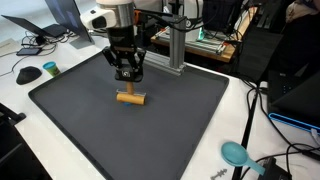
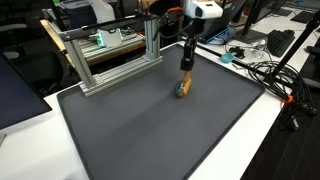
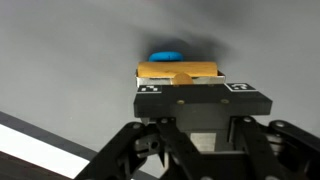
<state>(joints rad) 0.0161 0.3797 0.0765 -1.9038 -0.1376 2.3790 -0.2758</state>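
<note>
Dark grey flat mat (image 1: 60,110). Over its middle, black Robotiq gripper (image 1: 127,76), jaws drawn narrow, holding small tan wooden roller. Far right, off mat: teal round scoop (image 1: 235,153).

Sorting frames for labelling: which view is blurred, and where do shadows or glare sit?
Wrist view: the black gripper is fairly sharp, while the yellow wooden roller and the blue rounded piece beyond it are soft, with a dark smudged shadow around them. Both exterior views: even light, no glare on the dark grey mat, fine detail coarse.
</note>
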